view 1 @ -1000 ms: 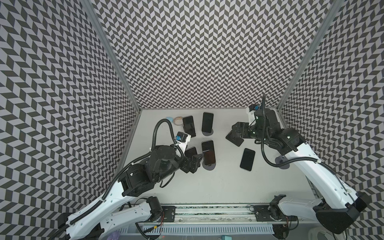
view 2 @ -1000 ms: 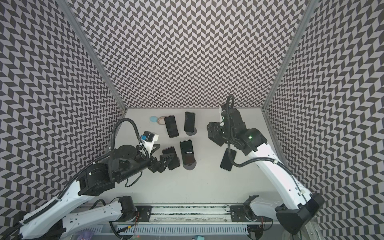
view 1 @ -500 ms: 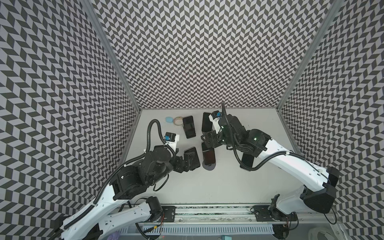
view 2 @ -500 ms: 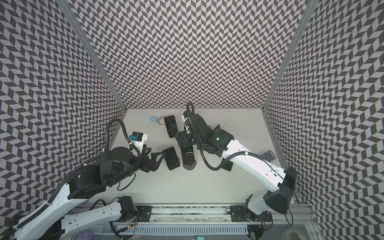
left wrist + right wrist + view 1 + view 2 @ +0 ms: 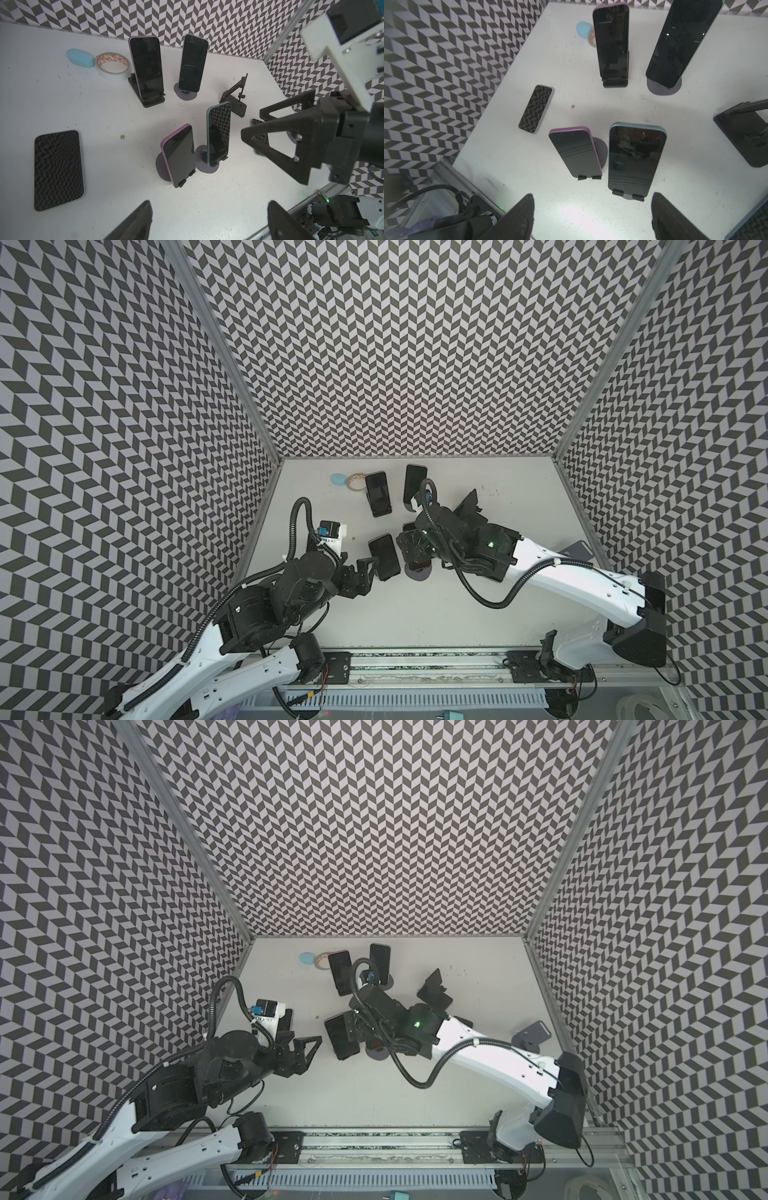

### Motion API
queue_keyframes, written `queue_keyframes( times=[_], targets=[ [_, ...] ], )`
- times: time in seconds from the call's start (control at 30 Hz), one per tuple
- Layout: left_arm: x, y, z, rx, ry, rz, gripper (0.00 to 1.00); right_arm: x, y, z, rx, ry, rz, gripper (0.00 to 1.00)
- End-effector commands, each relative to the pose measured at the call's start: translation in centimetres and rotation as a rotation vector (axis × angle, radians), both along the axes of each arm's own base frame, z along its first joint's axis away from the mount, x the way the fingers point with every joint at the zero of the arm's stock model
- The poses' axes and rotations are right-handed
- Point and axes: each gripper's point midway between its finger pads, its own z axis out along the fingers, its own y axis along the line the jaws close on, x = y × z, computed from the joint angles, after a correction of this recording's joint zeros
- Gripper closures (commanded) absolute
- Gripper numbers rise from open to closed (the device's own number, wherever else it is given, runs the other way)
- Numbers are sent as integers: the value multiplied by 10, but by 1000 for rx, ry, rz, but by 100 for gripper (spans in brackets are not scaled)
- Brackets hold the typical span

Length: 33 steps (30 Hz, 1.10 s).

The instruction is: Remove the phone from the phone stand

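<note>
Now, teal phone (image 5: 636, 158) on stand (image 5: 205, 168), long axis near-upright, left hand (image 5: 208, 209) and right hand (image 5: 592, 199) released.

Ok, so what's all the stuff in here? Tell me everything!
standing phones: 4, black with purple or bluish edges, two at back, two in middle
flat phones: 2, dark, one on the left, one mostly hidden on the right
stands: 6, four grey, two black, four under phones, two empty on the right
tape: 1, white, back left
blue oval: 1, blue, beside tape
table: 1, white, underneath
walls: 3, black-and-white zigzag, around table
left gripper: 1, black, open, left of middle phones
right gripper: 1, black, open, over middle phones
</note>
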Motion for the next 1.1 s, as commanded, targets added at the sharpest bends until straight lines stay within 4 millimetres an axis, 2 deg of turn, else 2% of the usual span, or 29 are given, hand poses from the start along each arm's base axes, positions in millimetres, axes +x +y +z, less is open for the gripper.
queue_keyframes(
  times=[0.0, 0.43, 0.77, 1.07],
  targets=[
    [0, 0, -8, -38, 27, 24, 13, -1, -4, 5, 49, 3, -49, 13],
    [-2, -4, -25, -29, 51, 9, 13, 2, -18, -32, -15, 19, -113, 8],
    [6, -8, -17, -33, 7, 14, 13, 13, -14, -40, -29, 26, -126, 6],
    [12, -6, -23, -9, -3, 51, 13, 22, -17, -46, -32, 30, -138, 5]
  ],
)
